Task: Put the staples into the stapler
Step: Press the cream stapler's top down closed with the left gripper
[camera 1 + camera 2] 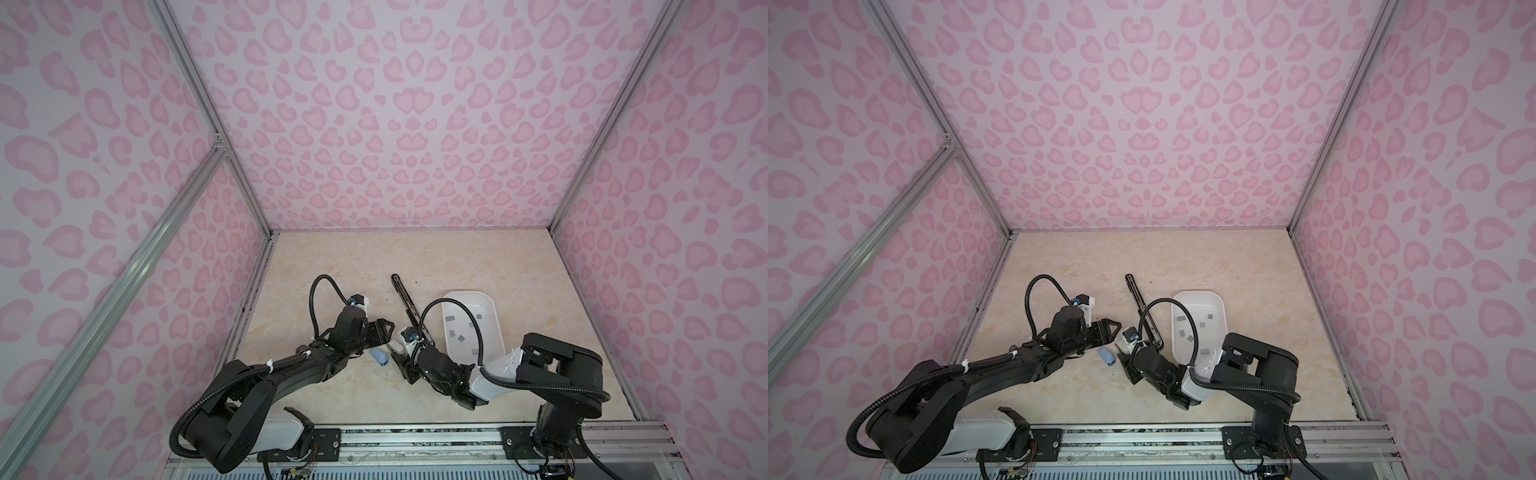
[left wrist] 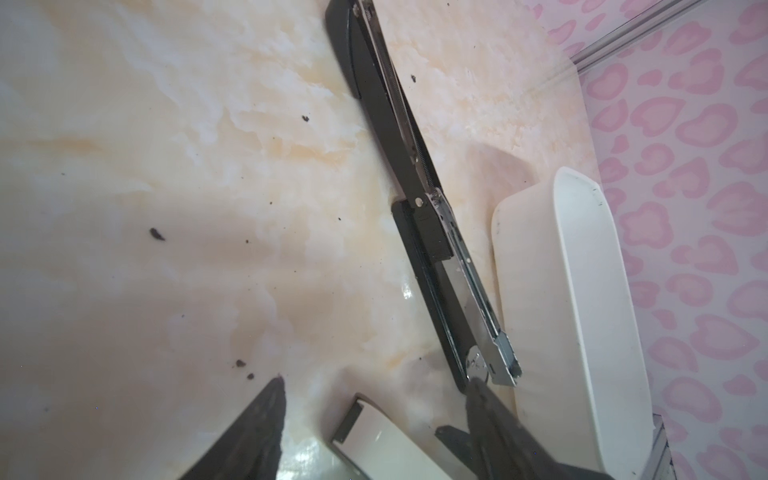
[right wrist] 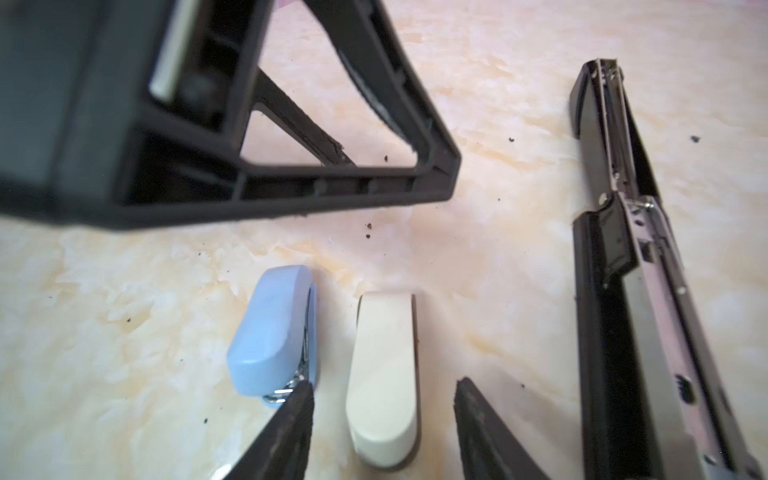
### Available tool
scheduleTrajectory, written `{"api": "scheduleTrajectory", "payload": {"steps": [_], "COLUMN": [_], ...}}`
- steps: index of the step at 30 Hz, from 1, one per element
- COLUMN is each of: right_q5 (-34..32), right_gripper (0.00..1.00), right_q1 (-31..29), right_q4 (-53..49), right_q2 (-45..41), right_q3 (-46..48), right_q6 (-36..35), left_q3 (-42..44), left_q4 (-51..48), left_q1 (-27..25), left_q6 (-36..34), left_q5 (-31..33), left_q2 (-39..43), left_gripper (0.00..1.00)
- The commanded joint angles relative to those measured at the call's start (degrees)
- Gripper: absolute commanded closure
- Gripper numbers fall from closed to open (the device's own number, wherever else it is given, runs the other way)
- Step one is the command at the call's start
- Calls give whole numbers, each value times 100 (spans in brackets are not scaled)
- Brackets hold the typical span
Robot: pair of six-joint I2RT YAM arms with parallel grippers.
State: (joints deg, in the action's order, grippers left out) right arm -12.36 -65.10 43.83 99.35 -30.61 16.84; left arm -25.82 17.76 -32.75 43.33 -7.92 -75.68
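marbled beige tabletop (image 1: 478,257), flecked perhaps with crumbs (image 2: 157,235); pink-spotted walls (image 1: 415,124); left tool (image 2: 376,386) and right tool (image 3: 382,388) both released.

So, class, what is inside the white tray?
Grey staples lie scattered on the tray floor. The right arm covers its near end, hiding anything there.

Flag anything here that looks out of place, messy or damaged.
Dark crumbs are scattered across the marble-look tabletop, like debris. The black stapler lies hinged fully open, flat beside the white tray, where the staples lie loose at odd angles. Nothing looks broken.
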Motion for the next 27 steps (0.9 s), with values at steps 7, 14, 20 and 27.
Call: {"api": "scheduleTrajectory", "payload": {"steps": [7, 14, 20, 27], "right_q5": [-83, -126, -170, -139], "right_gripper": [64, 73, 78, 80], "right_q1": [-38, -33, -22, -30], "right_q4": [-545, -763, -605, -151], "right_q2": [-536, -78, 414, 844], "right_q3": [-93, -531, -588, -373], "right_q6": [-164, -199, -147, 145], "left_q3": [116, 143, 169, 253], "left_q4": [-88, -91, -49, 25], "left_q1": [-3, -3, -3, -3], "left_q6": [-192, -202, -220, -213], "left_q5": [205, 230, 208, 213], "left_q2": [151, 157, 126, 107], "left_gripper": [31, 31, 31, 31]}}
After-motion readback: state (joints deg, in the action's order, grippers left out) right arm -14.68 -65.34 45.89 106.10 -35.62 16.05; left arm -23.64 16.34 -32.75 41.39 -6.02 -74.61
